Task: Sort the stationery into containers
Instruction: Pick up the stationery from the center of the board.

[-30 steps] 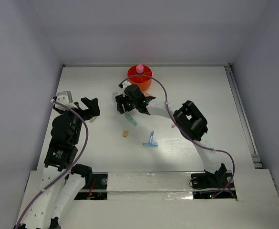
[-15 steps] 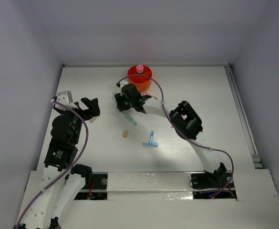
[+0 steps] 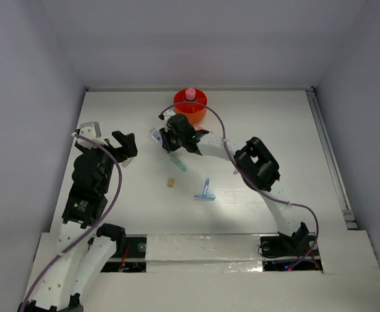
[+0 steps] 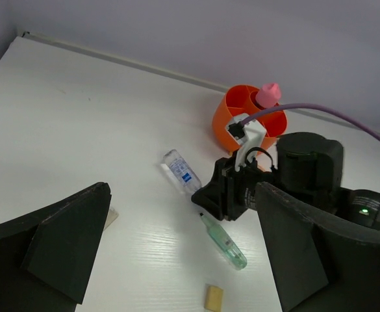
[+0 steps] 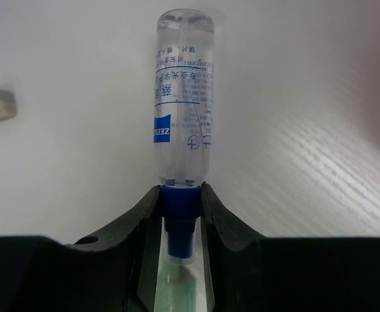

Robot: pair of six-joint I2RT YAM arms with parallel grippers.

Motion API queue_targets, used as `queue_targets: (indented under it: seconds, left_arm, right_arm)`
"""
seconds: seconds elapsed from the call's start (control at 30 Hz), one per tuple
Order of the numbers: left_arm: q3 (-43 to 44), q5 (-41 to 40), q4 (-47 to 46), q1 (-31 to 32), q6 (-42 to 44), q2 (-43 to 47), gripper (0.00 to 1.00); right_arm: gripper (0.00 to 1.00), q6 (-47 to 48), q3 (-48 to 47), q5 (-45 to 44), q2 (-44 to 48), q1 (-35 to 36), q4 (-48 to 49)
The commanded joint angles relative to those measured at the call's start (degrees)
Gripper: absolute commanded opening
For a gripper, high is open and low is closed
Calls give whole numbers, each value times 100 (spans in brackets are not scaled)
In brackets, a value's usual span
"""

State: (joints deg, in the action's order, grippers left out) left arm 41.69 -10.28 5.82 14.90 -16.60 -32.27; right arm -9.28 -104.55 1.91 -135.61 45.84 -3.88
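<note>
Only the pink-capped glue bottle (image 3: pixel 190 93) stands in the orange tub (image 3: pixel 199 114); right claw (image 5: pixel 180 201) clamps the clear bottle (image 5: pixel 181 133) by its blue cap, near the tub; left claw (image 3: pixel 123 148) gapes, holding nothing; green piece (image 3: pixel 178 163), tan eraser (image 3: pixel 171 182) and T-piece (image 3: pixel 206 191) lie unsorted on the counter (image 3: pixel 274 117), farther from the tub.

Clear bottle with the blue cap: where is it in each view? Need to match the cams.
Top external: clear bottle left of centre, below-left of the orange tub.
Left wrist: mid-frame, again below-left of the tub.
Right wrist: dead centre, running up the frame, cap end at the bottom.
Shared landmark: the right gripper, at the bottle's cap end in all three.
</note>
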Motion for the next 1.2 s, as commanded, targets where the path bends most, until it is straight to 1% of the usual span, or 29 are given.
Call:
queue_targets:
  seconds: [0.0, 0.07, 0.1, 0.17, 0.23, 0.27, 0.33, 0.37, 0.43, 0.53, 0.57, 0.6, 0.67, 0.73, 0.77, 0.8, 0.87, 0.9, 0.93, 1.03, 1.07, 1.13, 1.17]
  left_arm:
    - [40, 193, -205, -39, -115, -191, 91]
    - [67, 316, -213, -92, -177, -341, 91]
    - [93, 360, -179, -92, -255, -402, 91]
    - [120, 517, -169, -154, -352, -543, 92]
    - [137, 632, -152, -206, -640, -674, 92]
    - [120, 763, -169, -206, -782, -701, 93]
    - [-20, 948, -371, -206, -1202, -815, 93]
    - [-56, 1202, -467, -206, -1336, -851, 93]
    - [-108, 1327, -748, -206, -1695, -938, 93]
    - [-283, 1721, -1328, -206, -1969, -983, 92]
    - [-337, 2088, -1469, -206, -2083, -1018, 92]
    - [-372, 2335, -1714, -206, -2084, -1061, 90]
    - [-364, 2976, -1795, -206, -2058, -1123, 87]
    - [-355, 3190, -1770, -206, -1856, -967, 85]
    - [-311, 3138, -1621, -206, -1769, -913, 85]
    - [-250, 3059, -1185, -206, -1446, -852, 85]
    - [40, 2735, -664, -206, -1101, -772, 86]
    - [189, 2707, -279, -206, -847, -754, 86]
    - [225, 2751, -162, -206, -740, -763, 86]
    - [269, 3417, -20, -206, -625, -894, 86]
    - [269, 3811, -20, -206, -634, -938, 86]
    - [226, 4190, -81, -206, -695, -1044, 86]
    - [182, 4627, -169, -206, -774, -1062, 85]
  right_arm:
    - [2, 330, 346, 748, 1279, 47, 520]
    - [2, 487, 795, 1229, 1676, 47, 406]
    - [2, 541, 944, 1389, 2070, 47, 205]
    - [2, 602, 1506, 1775, 2494, 47, 37]
    - [2, 568, 1910, 1935, 3098, 47, 2]
    - [2, 498, 2156, 1988, 3259, 47, -7]
    - [0, 401, 2307, 2067, 3619, 47, 45]
    - [0, 400, 2317, 2259, 3655, 47, -42]
    - [0, 418, 2229, 2392, 3673, 47, -453]
    - [0, 436, 2404, 2577, 3822, 47, -552]
    - [0, 444, 2448, 2864, 3936, 47, -587]
    - [0, 488, 2431, 3041, 3963, 47, -657]
    - [0, 689, 2282, 3524, 3972, 47, -1166]
    - [0, 848, 2115, 3719, 3998, 47, -1622]
    - [0, 1049, 2123, 3868, 4042, 47, -1720]
    - [0, 1120, 2141, 3956, 4156, 47, -1782]
    - [0, 1339, 2167, 4202, 4279, 47, -2028]
    - [0, 1411, 2176, 4264, 4323, 47, -2099]
    - [0, 1463, 2193, 4291, 4437, 47, -2178]
    - [0, 1701, 2141, 4309, 4508, 47, -2397]
    - [0, 1806, 2028, 4352, 4517, 47, -2450]
    - [0, 1912, 1957, 4466, 4535, 47, -2494]
    - [0, 2025, 1904, 4554, 4535, 47, -2521]
